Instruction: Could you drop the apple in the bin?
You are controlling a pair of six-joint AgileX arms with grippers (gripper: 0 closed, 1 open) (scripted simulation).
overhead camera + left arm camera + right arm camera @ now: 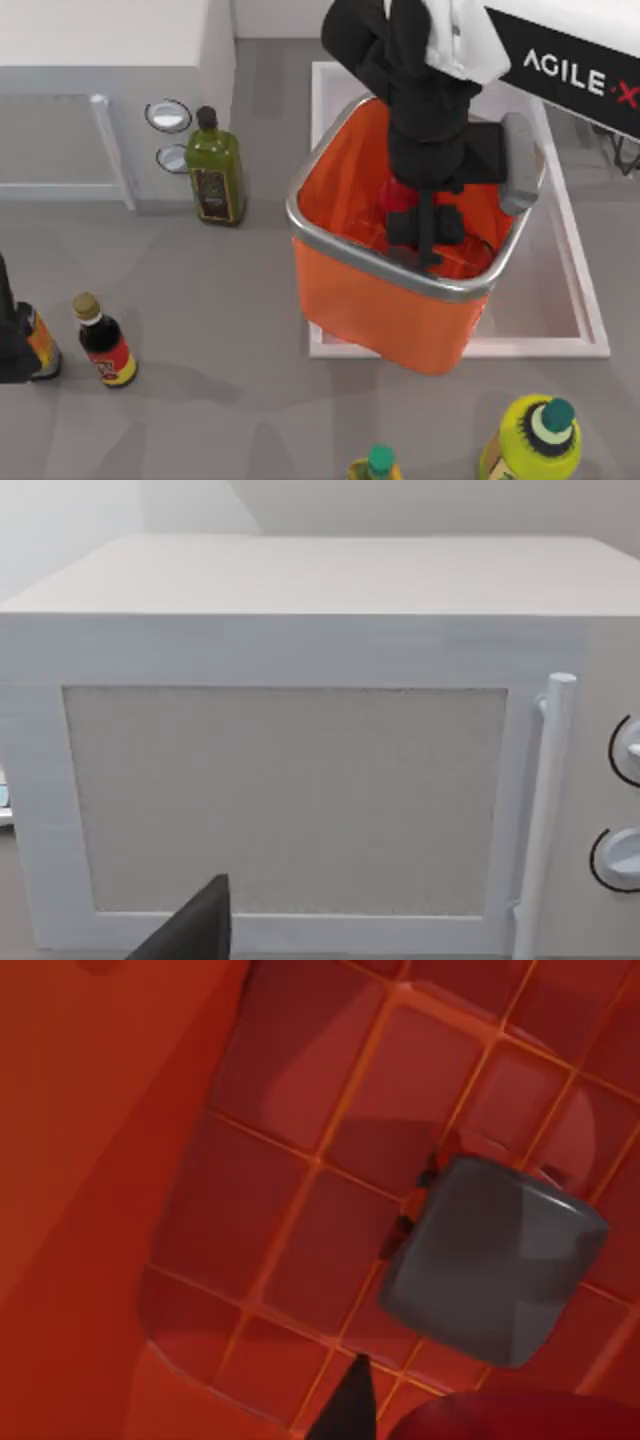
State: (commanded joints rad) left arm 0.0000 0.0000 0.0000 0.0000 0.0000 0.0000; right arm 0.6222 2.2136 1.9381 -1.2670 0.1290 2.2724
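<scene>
The bin (330, 235), bright orange with a silver rim, stands right of centre over a white basin. My right arm reaches down into it from the far right, and my right gripper (424, 238) hangs inside the bin above its ribbed floor (300, 1220). The apple (398, 193) shows as a dark-red patch under the wrist. In the right wrist view the apple (500, 1418) sits close beside one black fingertip (345, 1410), and the gripper looks shut on it. My left gripper (10, 345) is parked at the table's left edge, facing the microwave.
A grey block (490, 1260) lies on the bin floor. The white sink basin (575, 300) surrounds the bin. A green oil bottle (215, 170), two sauce bottles (105, 342), a yellow-green bottle (530, 440) and a green-capped one (376, 464) stand around. A white microwave (280, 780) is far left.
</scene>
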